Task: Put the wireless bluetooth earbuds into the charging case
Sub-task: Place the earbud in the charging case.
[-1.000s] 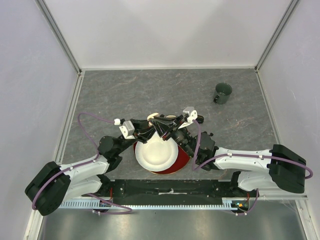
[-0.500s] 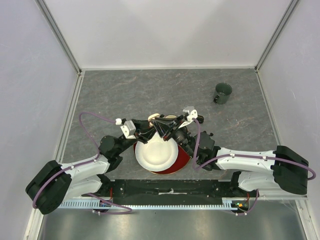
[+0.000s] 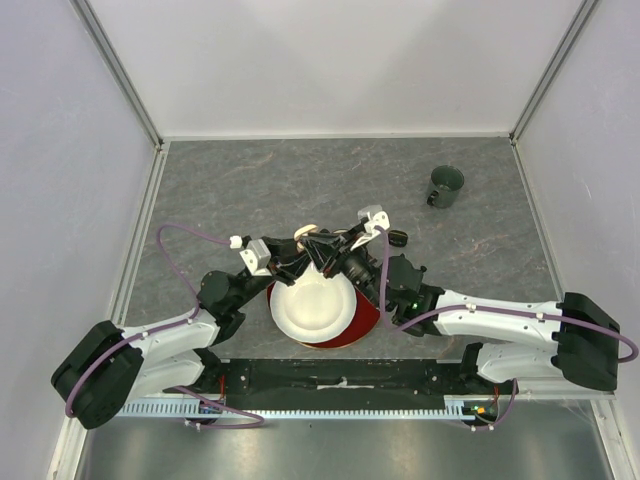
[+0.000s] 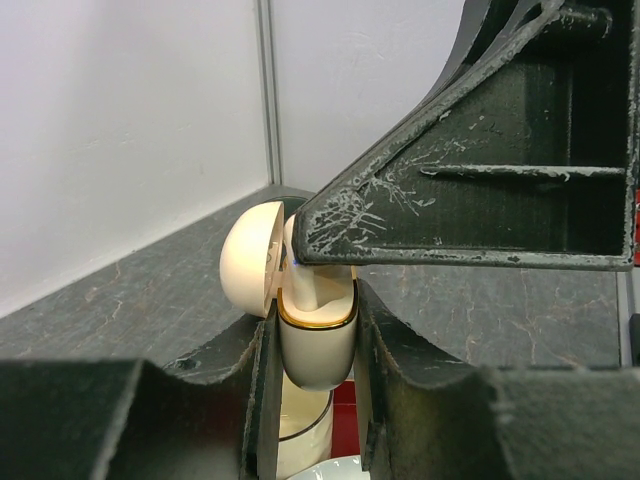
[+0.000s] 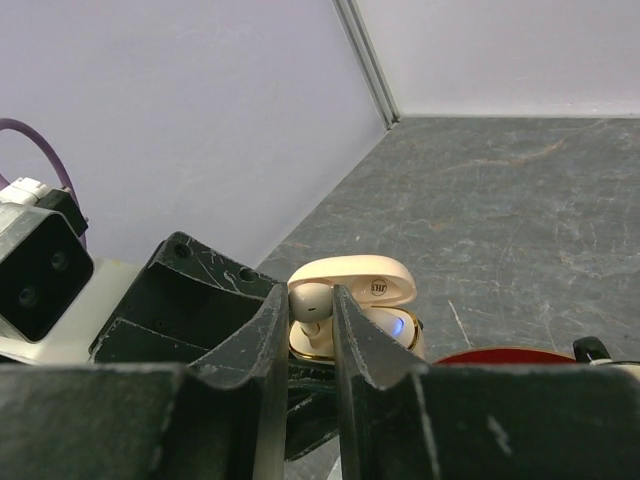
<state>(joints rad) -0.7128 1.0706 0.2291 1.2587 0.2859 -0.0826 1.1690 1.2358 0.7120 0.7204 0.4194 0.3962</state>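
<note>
both arms meet over the middle of the grey table (image 3: pixel 250 190), above a white dish (image 3: pixel 310 310) that sits on a red plate (image 3: pixel 368 318).

left gripper (image 4: pixel 312 330) – jaws clamped on the charging case (image 4: pixel 318 350), one finger on each side of its cream body just under the gold rim. the case is held upright, off the table. its lid (image 4: pixel 248 258) is swung open and stands at the left of the body in the left wrist view.

right gripper (image 5: pixel 308 305) – jaws pressed nearly together, pinching a white earbud (image 5: pixel 312 298). the bud sits right at the mouth of the open case, in front of the inside of the raised lid. a small blue light (image 5: pixel 398 323) glows inside the case beside it. cannot tell whether the bud is fully seated in its well; the fingers hide the lower part.

in the left wrist view, one right finger (image 4: pixel 480 170) comes down from the upper right, its tip touching the case opening.

other earbud: sits in the open case beside the pinched one, with the blue light on it.

a dark mug (image 3: pixel 446 186) stands upright toward the far right of the table, well apart from both grippers.
</note>
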